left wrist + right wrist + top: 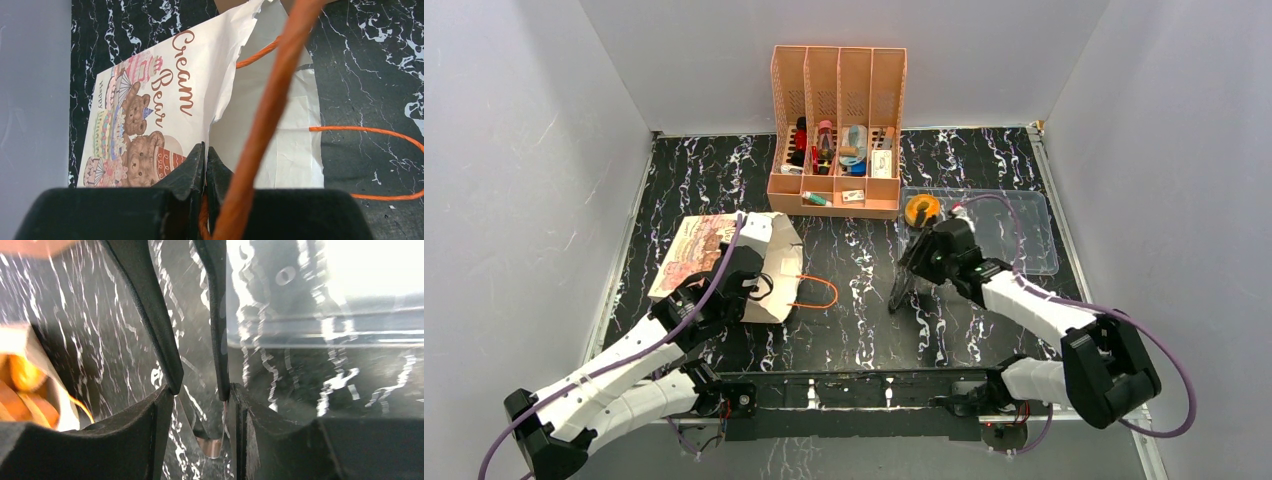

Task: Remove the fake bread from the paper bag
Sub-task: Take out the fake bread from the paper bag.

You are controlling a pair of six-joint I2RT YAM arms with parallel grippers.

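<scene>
Fake bread [921, 210]: one golden-brown ring, in far left corner of clear tray [1024, 250].
Paper bag [689, 255]: on its side, table's left, printed face up, mouth facing right.
Left gripper [206, 150]: pinched together on paper bag's rim.
Right gripper [200, 389]: fingers part shut, holding black tongs, above table [854, 260] between bag and tray.

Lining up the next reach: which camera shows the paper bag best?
Top external: the paper bag shows, partly hidden by the left arm, lying flat, mouth facing right. Left wrist shows its printed face, open mouth and cord up close; right wrist, probably a blurred sliver.
</scene>
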